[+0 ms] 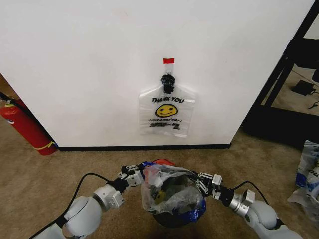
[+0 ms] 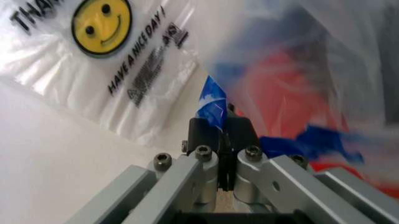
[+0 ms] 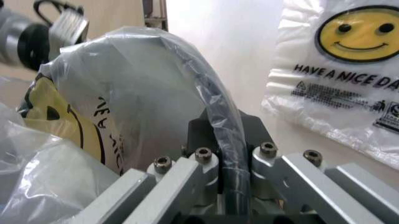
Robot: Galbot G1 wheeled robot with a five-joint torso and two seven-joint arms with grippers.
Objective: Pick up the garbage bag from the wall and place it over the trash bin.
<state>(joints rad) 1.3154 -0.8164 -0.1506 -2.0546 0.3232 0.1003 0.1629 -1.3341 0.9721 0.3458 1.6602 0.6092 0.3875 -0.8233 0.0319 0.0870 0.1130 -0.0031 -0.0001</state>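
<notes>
Both claws (image 1: pixel 142 175) apparently pinching bag (image 1: pixel 167 186)

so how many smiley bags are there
2: one bag on the wall hangs from a hook; the garbage bag sits over the trash bin, held by both claws.

Tan carpet floor (image 1: pixel 45 184) carries the trash bin (image 1: pixel 172 219); a red fire extinguisher (image 1: pixel 25 128) leans nearby.

Even, bright indoor light falls on the white wall (image 1: pixel 89 74), with only faint shadows. The head view is sharp. In the left wrist view the near plastic of the garbage bag (image 2: pixel 311 93) blurs badly; the right wrist view stays fairly crisp.
</notes>
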